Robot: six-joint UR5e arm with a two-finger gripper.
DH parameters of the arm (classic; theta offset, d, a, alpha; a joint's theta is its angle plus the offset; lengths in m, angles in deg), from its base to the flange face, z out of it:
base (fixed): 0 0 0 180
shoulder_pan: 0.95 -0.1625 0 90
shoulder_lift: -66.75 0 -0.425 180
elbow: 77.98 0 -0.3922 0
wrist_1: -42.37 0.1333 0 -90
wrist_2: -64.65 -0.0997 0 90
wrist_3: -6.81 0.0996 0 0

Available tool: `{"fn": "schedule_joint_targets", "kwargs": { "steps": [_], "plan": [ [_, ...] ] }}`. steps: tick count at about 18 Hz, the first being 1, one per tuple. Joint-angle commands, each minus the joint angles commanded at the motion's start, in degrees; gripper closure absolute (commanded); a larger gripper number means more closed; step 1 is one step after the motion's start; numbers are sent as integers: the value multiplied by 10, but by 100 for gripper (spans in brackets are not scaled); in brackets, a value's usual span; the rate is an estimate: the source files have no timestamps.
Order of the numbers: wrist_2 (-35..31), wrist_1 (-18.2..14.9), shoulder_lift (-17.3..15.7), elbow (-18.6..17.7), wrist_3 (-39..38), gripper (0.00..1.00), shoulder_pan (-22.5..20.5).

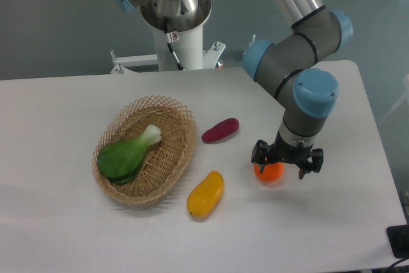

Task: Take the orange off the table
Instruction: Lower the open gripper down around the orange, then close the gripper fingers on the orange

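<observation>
The orange (269,171) is a small round bright-orange fruit on the white table (332,222), right of centre. My gripper (287,160) points straight down directly over it, well above the tabletop. Its black fingers (259,155) stand apart, wider than the orange. The left finger is at the orange's left edge and the right finger is clear of its right side. The top of the orange is hidden by the gripper body. The orange seems to rest on the table.
A yellow-orange mango-like fruit (206,194) lies left of the orange. A purple sweet potato (220,130) lies behind it. A wicker basket (171,158) holding a green bok choy (128,153) stands at the left. The robot base (176,23) is at the back.
</observation>
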Motion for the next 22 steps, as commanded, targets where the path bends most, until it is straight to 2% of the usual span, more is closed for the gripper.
{"fn": "schedule_joint_targets", "kwargs": {
  "steps": [6,12,16,22],
  "plan": [
    [-33,18,-4,-42,2,0,5],
    [-33,18,-4,-43,0,0,6],
    [-43,42,5,-43,2,0,7],
    [-55,43,8,-47,-3,0,16]
  ]
}}
